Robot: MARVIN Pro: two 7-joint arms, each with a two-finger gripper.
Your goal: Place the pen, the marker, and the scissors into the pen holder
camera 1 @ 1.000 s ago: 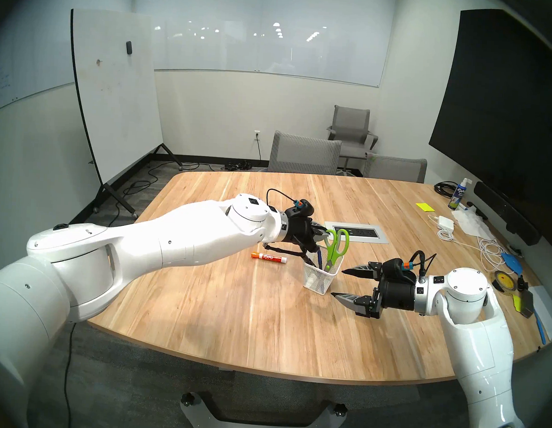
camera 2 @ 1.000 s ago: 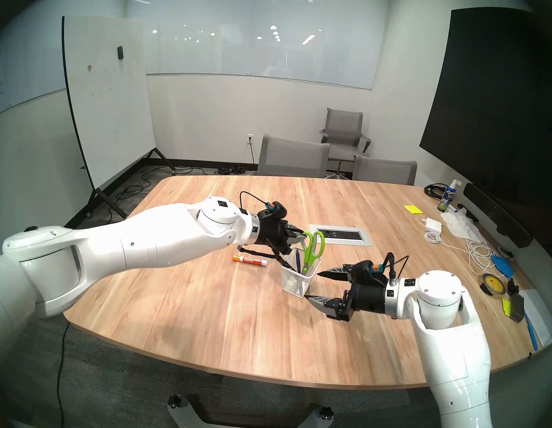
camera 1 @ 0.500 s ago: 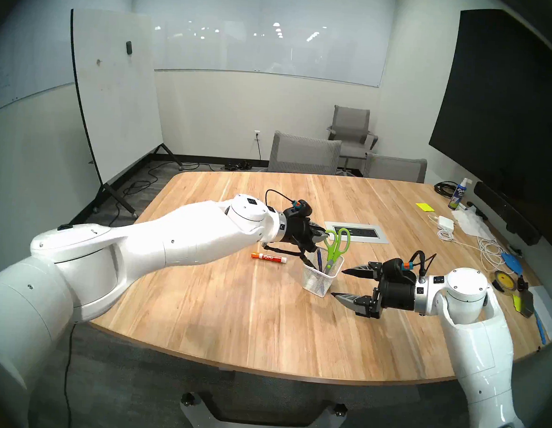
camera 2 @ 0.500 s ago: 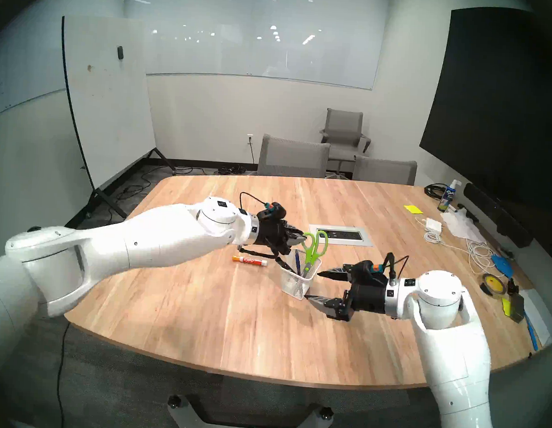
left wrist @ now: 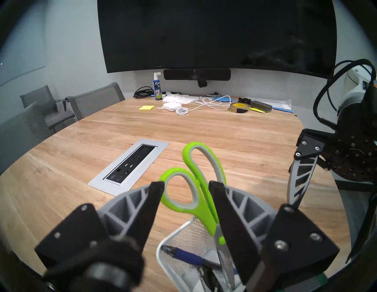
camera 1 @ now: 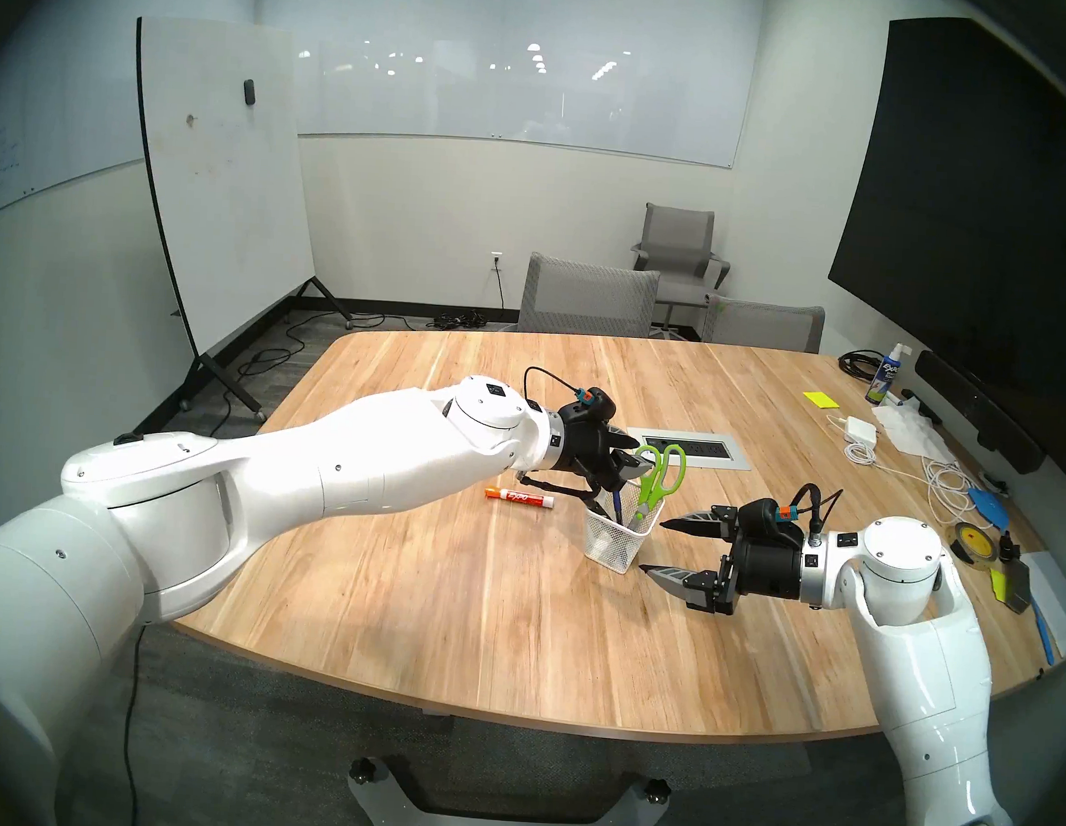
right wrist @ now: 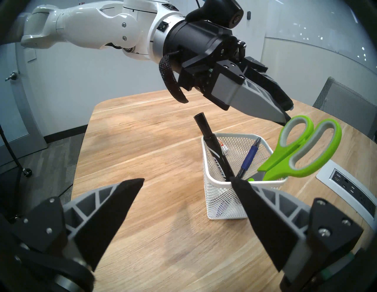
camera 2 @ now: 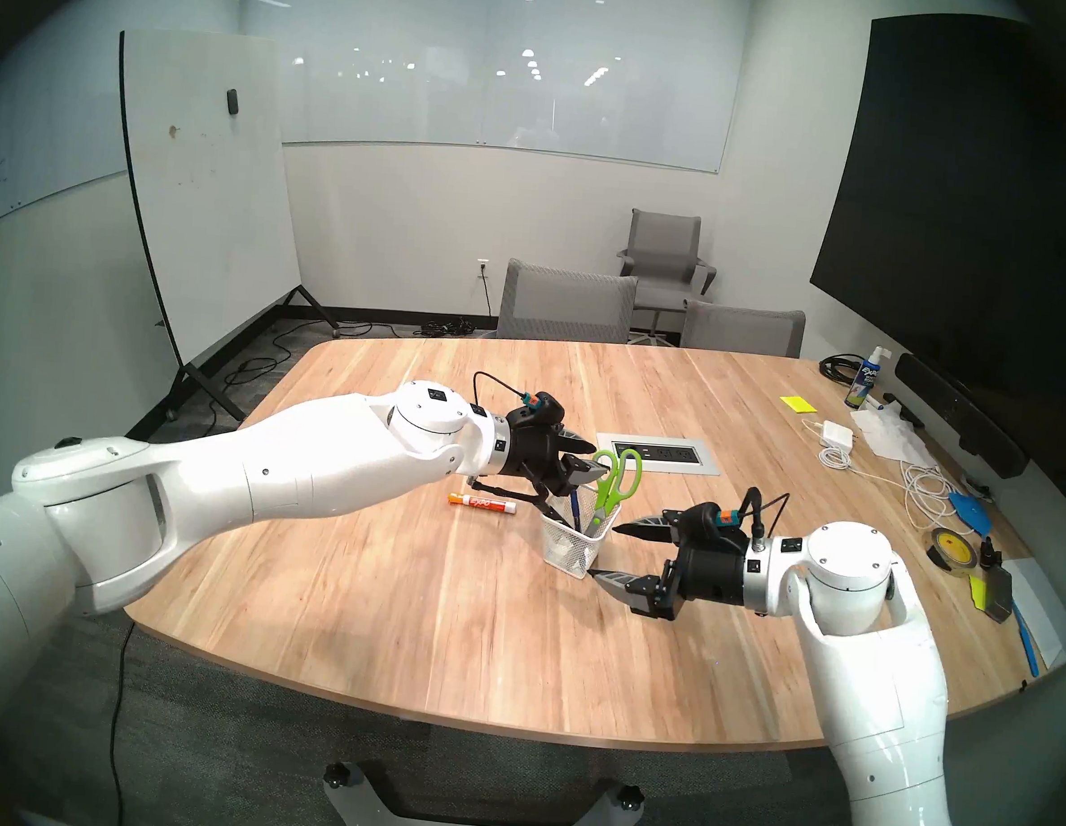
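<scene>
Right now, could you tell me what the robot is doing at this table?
It is loading a white mesh pen holder. The green-handled scissors stand blades-down in it beside a blue pen and a black marker. The left gripper is open around the scissor handles. The right gripper waits open beside the holder. An orange-capped marker lies on the table.
</scene>
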